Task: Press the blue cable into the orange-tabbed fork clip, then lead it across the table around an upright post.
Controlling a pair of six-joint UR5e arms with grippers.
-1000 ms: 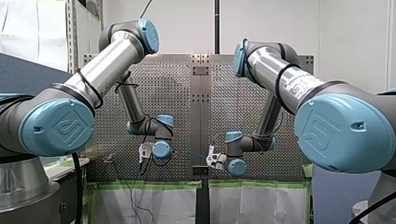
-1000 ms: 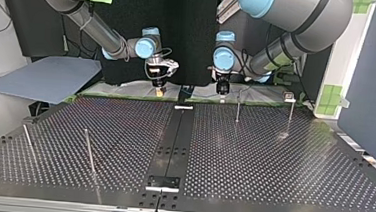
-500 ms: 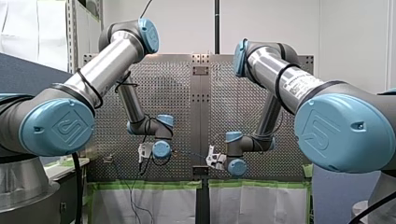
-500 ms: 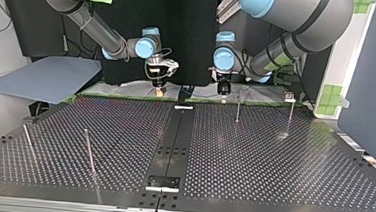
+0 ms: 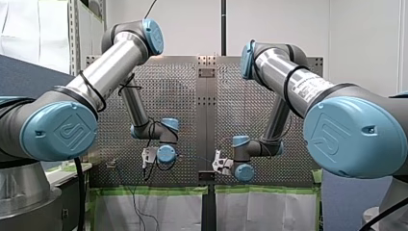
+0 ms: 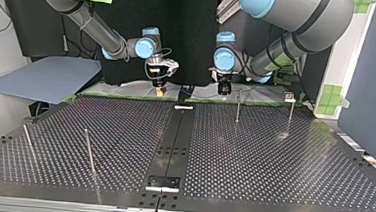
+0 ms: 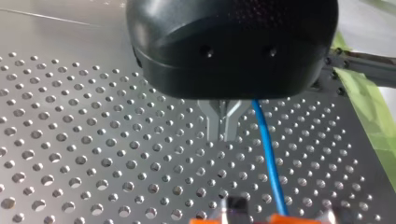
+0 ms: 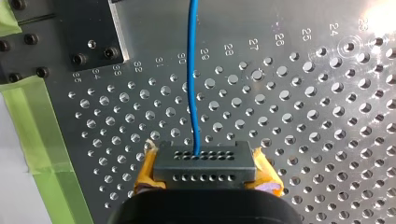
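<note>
Blue cable (image 8: 190,70) is being worked at the far rim of the table (image 6: 272,162), so I read the top view from its near edge outward. Nearest, at about eight o'clock, stands a first post (image 6: 25,140), with a second post (image 6: 88,149) just inboard of it. Further back, at about one o'clock, come a third post (image 6: 238,108) and, nearer two o'clock, a fourth post (image 6: 290,114). Farthest, at twelve o'clock, both arms hang side by side over the table's far edge. My right gripper (image 8: 204,165) is clenched on a grey block, and the cable leaves from between its yellow pads (image 8: 147,170) and runs straight ahead over the holes. I judge that grip is there to keep the run taut and aimed. My left gripper (image 7: 223,133) has its metal fingers (image 7: 215,126) pinched together on nothing. The cable passes just beside them and on to the orange-tabbed fork clip (image 7: 280,218) just beyond the fingertips. Closed fingers make a narrow pusher, which probably suits pressing the cable down into the fork. The clip is cut off at the view's edge, so I cannot tell whether the cable is seated. The third post, closest to the left gripper, looks the likeliest one to lead around.
</note>
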